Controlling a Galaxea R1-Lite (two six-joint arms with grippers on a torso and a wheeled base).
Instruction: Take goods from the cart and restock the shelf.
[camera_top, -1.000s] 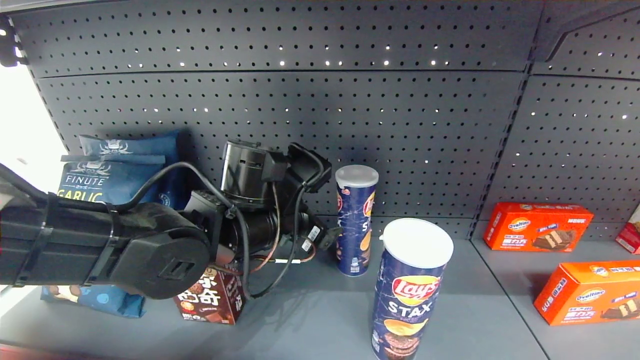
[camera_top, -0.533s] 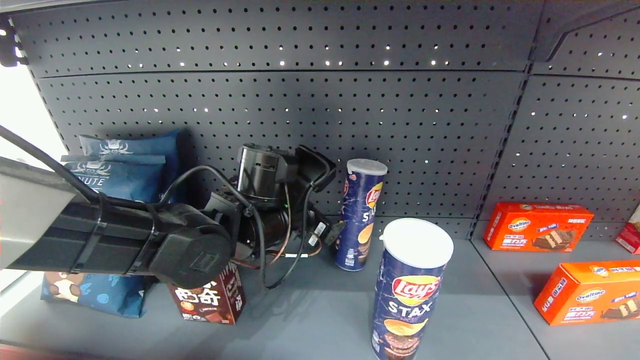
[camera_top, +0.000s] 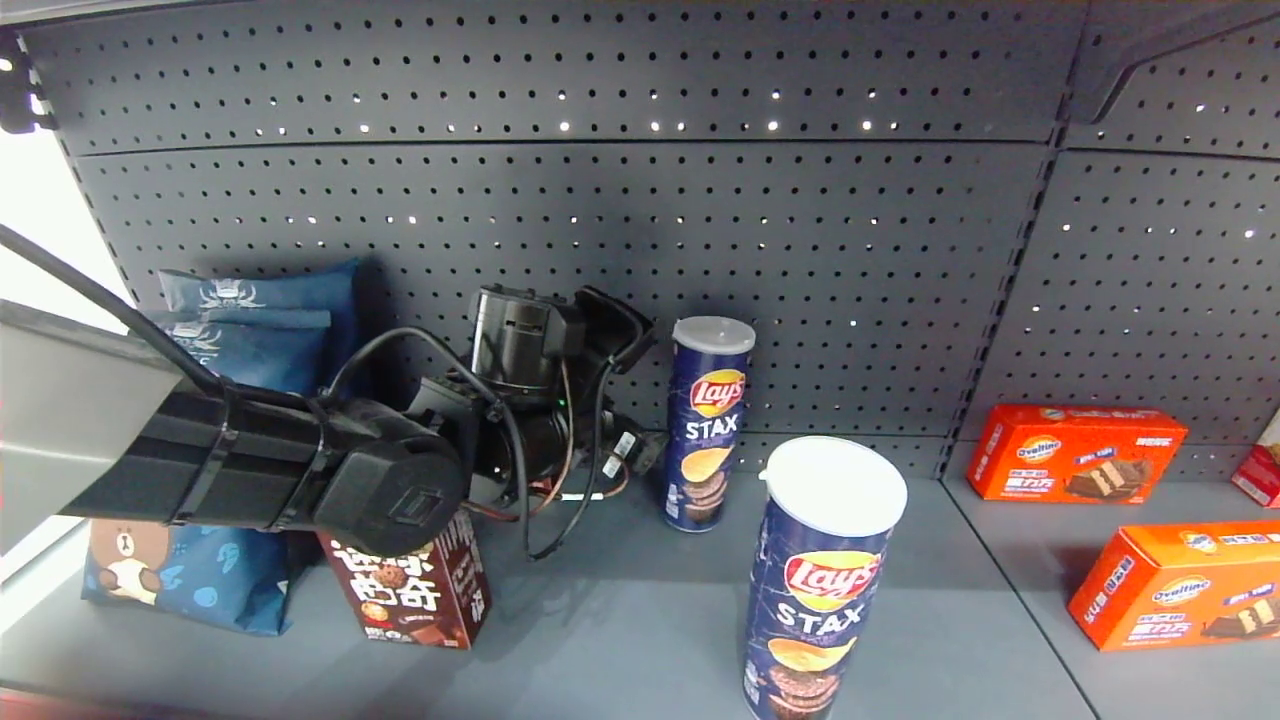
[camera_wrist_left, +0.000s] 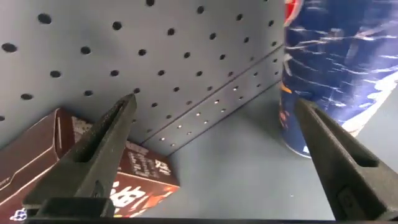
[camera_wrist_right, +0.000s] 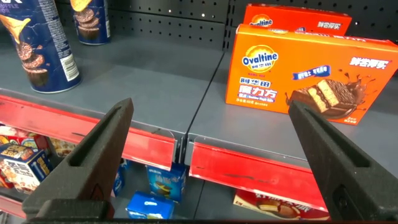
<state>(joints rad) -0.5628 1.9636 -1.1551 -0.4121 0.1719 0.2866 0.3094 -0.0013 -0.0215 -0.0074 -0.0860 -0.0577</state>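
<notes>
I judge the rear can shelved: it stands upright, left tool wide at its 9 o'clock; more restocking presumably remains.

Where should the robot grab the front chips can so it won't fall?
Grip the front chips can around its middle, coming level from the open front of the shelf. It stands upright, tall and round, so a grip on opposite sides at mid-height would probably tip it least.

We log: two orange boxes at right end of shelf | blue bags at left end | brown box beside them
</notes>
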